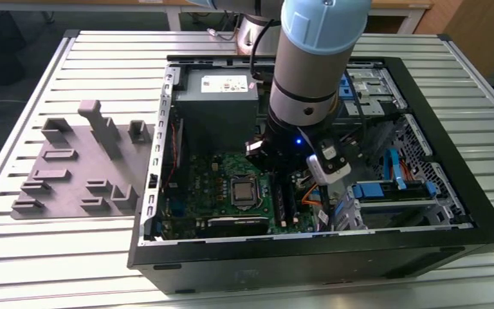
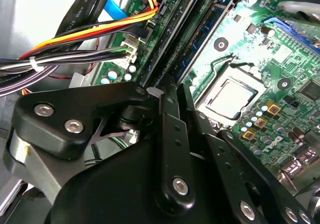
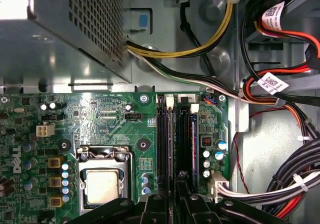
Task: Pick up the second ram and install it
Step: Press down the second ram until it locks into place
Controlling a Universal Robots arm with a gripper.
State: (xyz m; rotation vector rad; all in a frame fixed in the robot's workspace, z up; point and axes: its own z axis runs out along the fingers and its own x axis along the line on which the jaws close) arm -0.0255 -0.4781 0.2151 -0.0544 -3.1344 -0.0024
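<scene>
In the first wrist view the second ram (image 3: 174,144) shows as a thin dark stick seen edge-on, running along the long black slots (image 3: 165,134) of the motherboard. My gripper (image 3: 175,201) stands over its near end, fingers drawn close together on it. The second wrist view shows the black fingers (image 2: 172,129) pressed nearly together, the gripper (image 2: 169,96) just above the slots (image 2: 180,39). One slot over sits another stick (image 3: 193,134) with a bluish edge. In the exterior view my arm (image 1: 303,109) reaches down into the open computer case above the slots (image 1: 285,206).
The gray holder (image 1: 75,167) lies on the table at the exterior view's left. The processor socket (image 3: 102,184) lies beside the slots. The power supply (image 1: 217,96), bundled cables (image 3: 280,99) and drive bays (image 1: 393,193) crowd the case walls (image 1: 316,248).
</scene>
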